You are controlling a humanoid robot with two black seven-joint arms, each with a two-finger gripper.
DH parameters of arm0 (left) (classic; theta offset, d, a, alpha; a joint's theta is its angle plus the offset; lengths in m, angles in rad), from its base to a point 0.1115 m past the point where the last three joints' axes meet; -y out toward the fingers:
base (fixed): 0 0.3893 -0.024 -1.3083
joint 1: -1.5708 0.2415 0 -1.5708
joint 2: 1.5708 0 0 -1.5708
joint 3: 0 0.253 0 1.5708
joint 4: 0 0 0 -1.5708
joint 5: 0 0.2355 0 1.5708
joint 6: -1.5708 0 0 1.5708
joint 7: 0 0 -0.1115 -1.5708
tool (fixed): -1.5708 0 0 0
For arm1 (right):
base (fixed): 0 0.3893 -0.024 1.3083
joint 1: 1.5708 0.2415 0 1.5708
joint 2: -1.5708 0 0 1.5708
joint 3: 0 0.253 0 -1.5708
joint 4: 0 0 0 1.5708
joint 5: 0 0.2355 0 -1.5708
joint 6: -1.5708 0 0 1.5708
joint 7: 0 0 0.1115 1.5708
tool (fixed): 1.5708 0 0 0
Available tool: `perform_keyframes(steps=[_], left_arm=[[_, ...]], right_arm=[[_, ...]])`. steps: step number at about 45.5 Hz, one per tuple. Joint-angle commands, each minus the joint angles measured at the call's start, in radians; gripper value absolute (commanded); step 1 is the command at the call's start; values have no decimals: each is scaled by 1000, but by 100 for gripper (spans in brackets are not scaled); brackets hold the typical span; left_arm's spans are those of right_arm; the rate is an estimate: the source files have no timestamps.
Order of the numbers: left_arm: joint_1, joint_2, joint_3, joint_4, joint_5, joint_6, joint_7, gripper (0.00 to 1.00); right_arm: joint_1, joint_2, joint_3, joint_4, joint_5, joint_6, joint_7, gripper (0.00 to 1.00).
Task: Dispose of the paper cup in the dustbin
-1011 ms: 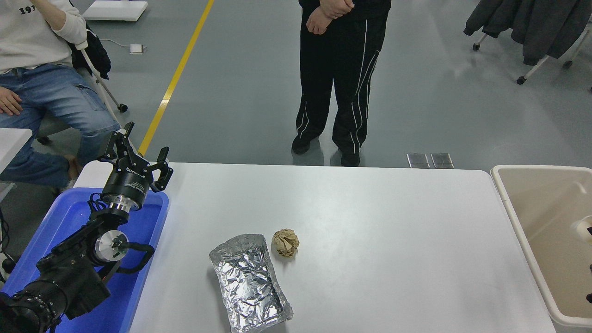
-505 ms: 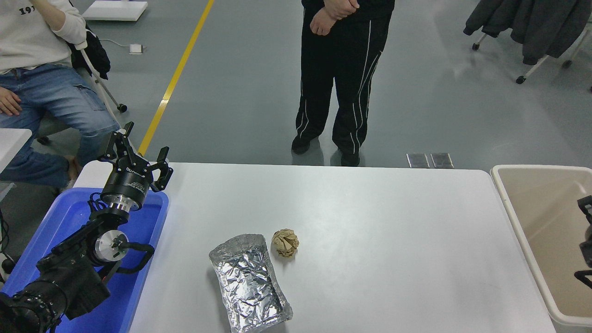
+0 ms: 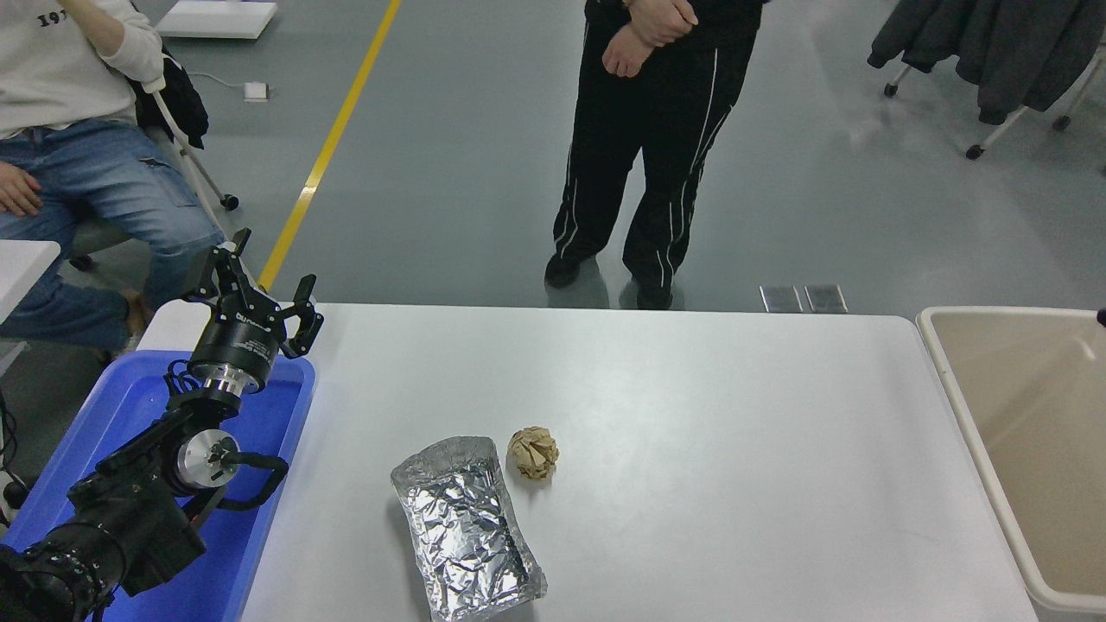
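The beige dustbin stands at the table's right end, cut off by the picture's right edge. The part of its inside that shows holds nothing I can see. The paper cup is not in view. My right arm is out of the picture apart from a tiny black sliver at the right edge above the bin's far rim. My left gripper is open and empty, parked above the far end of the blue tray at the lower left.
A crinkled silver foil packet and a crumpled brown paper ball lie on the white table near its front. One person stands beyond the far edge; another sits at the upper left.
A whitish shape and black gripper parts showed inside the bin at the right edge a second ago. The gripper then rose along that edge and has left the picture. The standing person leaned right.
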Motion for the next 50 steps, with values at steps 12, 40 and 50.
perform_keyframes(steps=[12, 40, 50], left_arm=[[0, 1, 0, 0, 0, 0, 0, 100], [0, 0, 0, 0, 0, 0, 0, 100], [0, 0, 0, 0, 0, 0, 0, 100]], right_arm=[[-332, -78, 614, 545, -2, 124, 109, 99], [-858, 195, 905, 725, -22, 189, 155, 99], [-890, 261, 905, 723, -22, 206, 155, 99]])
